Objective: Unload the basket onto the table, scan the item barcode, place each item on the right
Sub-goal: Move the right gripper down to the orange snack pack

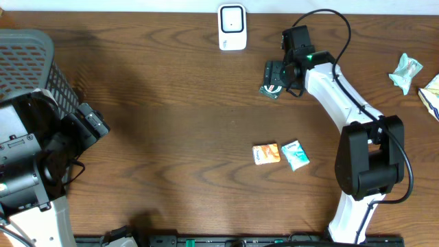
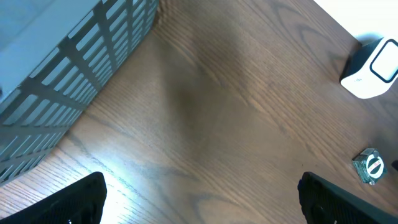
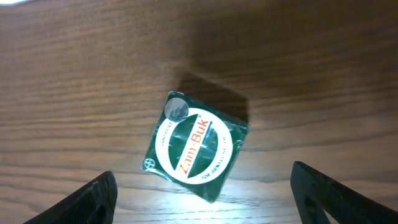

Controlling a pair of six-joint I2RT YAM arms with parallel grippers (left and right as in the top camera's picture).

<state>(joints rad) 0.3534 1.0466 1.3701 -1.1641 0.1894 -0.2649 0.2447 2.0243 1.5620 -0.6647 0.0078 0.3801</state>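
Observation:
The item is a green square Zam-Buk packet (image 3: 196,146) with a white ring and orange lettering, lying flat on the wooden table. My right gripper (image 3: 205,188) hangs just above it, open, with both fingers well clear of the packet's edges. From overhead, the packet (image 1: 269,91) peeks out under the right gripper (image 1: 274,74) at the back of the table. The white barcode scanner (image 1: 232,27) stands at the far edge, left of the packet. My left gripper (image 2: 202,199) is open over bare wood near the basket, and its view shows the scanner (image 2: 372,68) and the packet (image 2: 370,167) far off.
A grey mesh basket (image 1: 31,65) stands at the left, beside the left arm. An orange packet (image 1: 266,154) and a teal packet (image 1: 295,155) lie side by side mid-table. A pale green wrapped item (image 1: 406,72) and another packet (image 1: 432,96) sit at the right edge.

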